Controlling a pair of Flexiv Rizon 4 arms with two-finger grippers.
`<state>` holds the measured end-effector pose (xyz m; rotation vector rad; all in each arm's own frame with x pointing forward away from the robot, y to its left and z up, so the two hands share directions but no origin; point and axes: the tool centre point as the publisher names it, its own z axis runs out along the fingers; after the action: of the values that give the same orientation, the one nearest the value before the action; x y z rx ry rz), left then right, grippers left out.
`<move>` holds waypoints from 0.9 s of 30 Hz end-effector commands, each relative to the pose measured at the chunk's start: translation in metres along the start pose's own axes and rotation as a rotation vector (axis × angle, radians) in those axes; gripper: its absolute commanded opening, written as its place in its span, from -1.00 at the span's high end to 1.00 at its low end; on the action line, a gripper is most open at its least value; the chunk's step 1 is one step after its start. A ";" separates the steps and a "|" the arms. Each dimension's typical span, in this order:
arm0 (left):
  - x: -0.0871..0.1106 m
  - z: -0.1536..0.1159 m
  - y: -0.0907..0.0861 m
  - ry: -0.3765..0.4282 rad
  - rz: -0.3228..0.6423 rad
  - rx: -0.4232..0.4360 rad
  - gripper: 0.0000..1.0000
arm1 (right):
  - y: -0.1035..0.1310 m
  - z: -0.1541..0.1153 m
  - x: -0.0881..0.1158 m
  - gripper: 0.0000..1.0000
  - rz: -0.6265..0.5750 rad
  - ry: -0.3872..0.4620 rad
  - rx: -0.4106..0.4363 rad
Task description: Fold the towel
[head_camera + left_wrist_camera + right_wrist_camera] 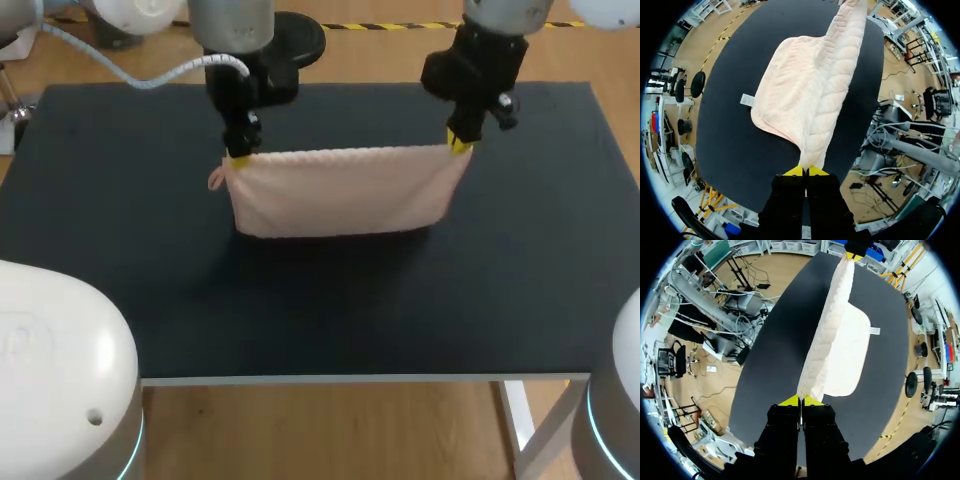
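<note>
On the left, our left arm comes down over the far part of the dark worktop point(300, 300); its tool, the left tool point(238, 157), is closed on the left upper corner of the towel point(340, 190), and in the left wrist view both yellow tips meet on the cloth with no gap between them. Just beside that corner a small tag point(215, 180) sticks out from the towel's left edge; in the left wrist view another, white tag point(747, 100) lies flat on the worktop at the edge of the spread cloth.

The towel is pale pink and quilted; it sits in the far middle of the worktop, between the two tools. Its upper edge is lifted and drawn out in a nearly straight line from one tool to the other; below that edge the cloth hangs down, and part of it rests flat on the worktop to one side of the raised ridge, the side that bears the white tag. Its lower corners look rounded.

On the right, our right arm comes in over the far right part of the worktop; the right tool point(458, 145) is closed on the towel's right upper corner, its yellow tips pressed together on the cloth in the right wrist view; from there the ridge runs straight ahead to the left tool at its far end.
</note>
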<state>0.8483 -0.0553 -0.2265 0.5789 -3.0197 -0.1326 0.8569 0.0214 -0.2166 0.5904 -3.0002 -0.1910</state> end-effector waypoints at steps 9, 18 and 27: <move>-0.031 0.071 -0.027 0.056 -0.014 -0.074 1.00 | -0.010 0.072 -0.027 1.00 0.060 -0.036 0.036; -0.065 0.094 -0.043 0.023 -0.005 -0.077 1.00 | -0.023 0.104 -0.053 1.00 0.121 -0.093 0.032; -0.095 0.111 -0.049 0.015 -0.019 -0.062 1.00 | -0.034 0.119 -0.079 1.00 0.131 -0.127 0.070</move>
<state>0.9362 -0.0584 -0.3374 0.6037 -3.0020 -0.2248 0.9232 0.0273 -0.3388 0.4024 -3.1756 -0.1309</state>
